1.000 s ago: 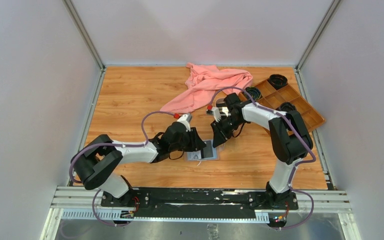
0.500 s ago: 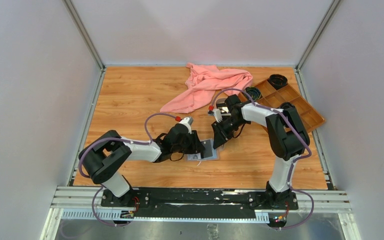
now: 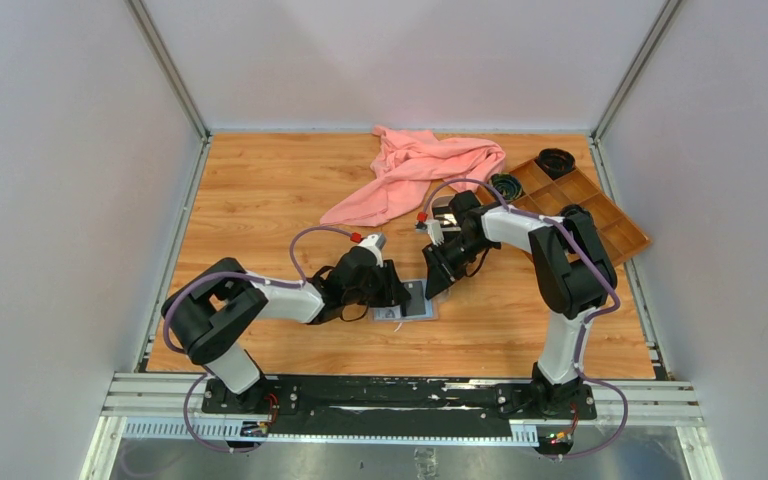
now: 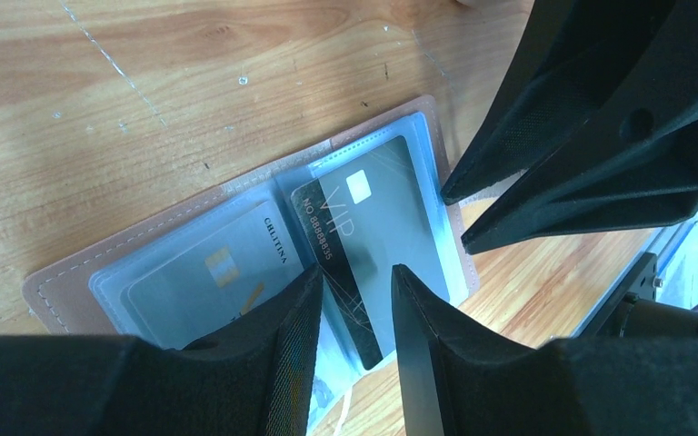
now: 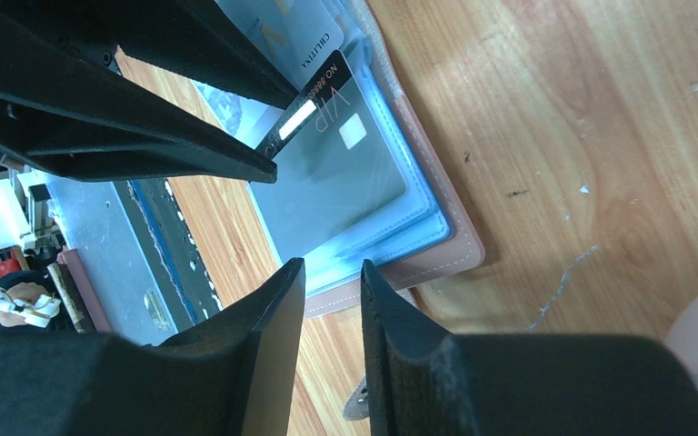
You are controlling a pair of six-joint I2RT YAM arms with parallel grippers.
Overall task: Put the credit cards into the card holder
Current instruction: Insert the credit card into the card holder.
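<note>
1. The card holder (image 4: pixel 64 282) lies open on the bench (image 4: pixel 145 91) between both arms; a pale card (image 4: pixel 209 282) already sits in one sleeve
2. Step in hand, we judge: sliding the dark VIP card (image 4: pixel 363 227) into the other sleeve; it is partly in, with its near end sticking out
3. The left pincer (image 4: pixel 356 272) stands partly apart with that end in the gap; we cannot tell if it grips
4. The right pincer (image 5: pixel 332 268) is partly apart too, its tips at the holder's edge beside the VIP card, clamping nothing we can see
5. Next we expect a straight push along the sleeve while the holder is steadied

Card holder (image 4: pixel 59 283) open flat w/ VIP card (image 4: pixel 377 227) (prob. half-sleeved).
</note>
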